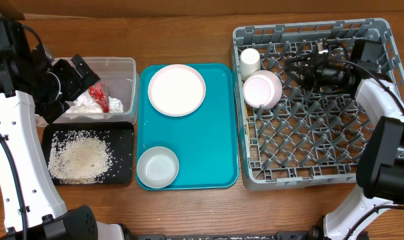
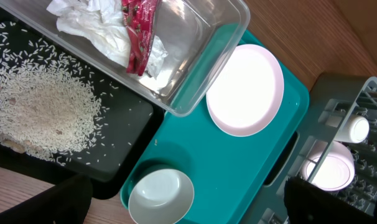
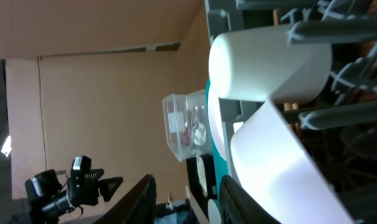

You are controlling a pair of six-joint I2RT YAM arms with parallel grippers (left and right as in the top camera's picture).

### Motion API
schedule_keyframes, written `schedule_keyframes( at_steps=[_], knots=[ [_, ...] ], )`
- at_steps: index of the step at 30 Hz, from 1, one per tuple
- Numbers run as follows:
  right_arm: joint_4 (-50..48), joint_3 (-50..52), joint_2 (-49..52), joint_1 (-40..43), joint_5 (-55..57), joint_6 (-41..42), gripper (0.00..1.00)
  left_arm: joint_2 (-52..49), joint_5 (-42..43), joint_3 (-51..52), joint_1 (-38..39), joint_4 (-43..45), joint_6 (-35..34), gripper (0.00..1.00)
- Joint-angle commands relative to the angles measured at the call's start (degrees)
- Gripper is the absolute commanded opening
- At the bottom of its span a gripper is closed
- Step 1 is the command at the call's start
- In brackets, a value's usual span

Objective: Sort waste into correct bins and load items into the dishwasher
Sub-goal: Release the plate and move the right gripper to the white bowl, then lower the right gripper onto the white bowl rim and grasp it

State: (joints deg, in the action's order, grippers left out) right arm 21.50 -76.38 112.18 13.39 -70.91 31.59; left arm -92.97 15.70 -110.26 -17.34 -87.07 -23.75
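Two arms work at opposite ends of the table (image 1: 189,33). The left gripper (image 1: 84,73) hangs with its jaws spread wide and nothing between them. Directly under them is the clear tub (image 1: 122,63), which holds the crumpled napkin (image 1: 89,105) and the red wrapper (image 1: 100,95), the wrapper lying on top of the napkin. Just beside the tub, on the near side of those jaws, the black tray (image 1: 124,135) carries a heap of rice (image 1: 79,158) with loose grains scattered around it.

The right gripper (image 1: 297,67) hovers over the grey rack (image 1: 315,181). Its jaws are parted and grasp nothing; the wrist view shows open space between the two fingers. Just ahead of the fingertips one bowl (image 1: 263,89) leans on the pegs. Whether a finger touches its rim I cannot tell. The white cup (image 1: 249,61) sits past that bowl in the corner of the rack, close to it. Upright pegs stand below these jaws.

Between the two arms lies the teal tray (image 1: 215,133), well apart from either pair of jaws. On it the pink plate (image 1: 177,89) rests at the far end and the second bowl (image 1: 157,166) at the near left corner, the two apart from each other. The rack wall stands between the right jaws and this tray.
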Motion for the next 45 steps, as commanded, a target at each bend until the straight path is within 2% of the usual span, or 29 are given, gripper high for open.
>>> schedule_keyframes(
  at_steps=[1, 7, 14, 19, 26, 29, 35, 45],
  knots=[
    [-0.3, -0.2, -1.3, 1.6, 0.4, -0.7, 0.35, 0.1, 0.4, -0.7, 0.1, 0.1, 1.0, 1.00],
    [2.6, -0.2, -7.1, 1.5, 6.8, -3.9, 0.35, 0.1, 0.4, -0.7, 0.1, 0.1, 1.0, 1.00],
    [13.7, -0.3, -19.3, -5.9, 30.0, -15.4, 0.35, 0.1, 0.4, -0.7, 0.1, 0.1, 1.0, 1.00],
    [18.7, -0.3, -26.3, -19.5, 46.6, -21.0, 0.35, 0.1, 0.4, -0.7, 0.1, 0.1, 1.0, 1.00],
    [19.6, -0.2, -26.7, -43.7, 60.9, -21.7, 0.35, 0.1, 0.4, -0.7, 0.1, 0.1, 1.0, 1.00],
    [19.8, -0.2, -25.9, -52.9, 63.9, -23.0, 0.37, 0.1, 0.4, -0.7, 0.1, 0.1, 1.0, 1.00],
    [20.0, -0.2, -22.4, -66.1, 64.9, -26.4, 0.39, 0.1, 0.4, -0.7, 0.1, 0.1, 1.0, 1.00],
    [15.4, -0.2, -12.6, -75.0, 64.9, -27.6, 0.35, 0.1, 0.4, -0.7, 0.1, 0.1, 1.0, 1.00]
  ],
)
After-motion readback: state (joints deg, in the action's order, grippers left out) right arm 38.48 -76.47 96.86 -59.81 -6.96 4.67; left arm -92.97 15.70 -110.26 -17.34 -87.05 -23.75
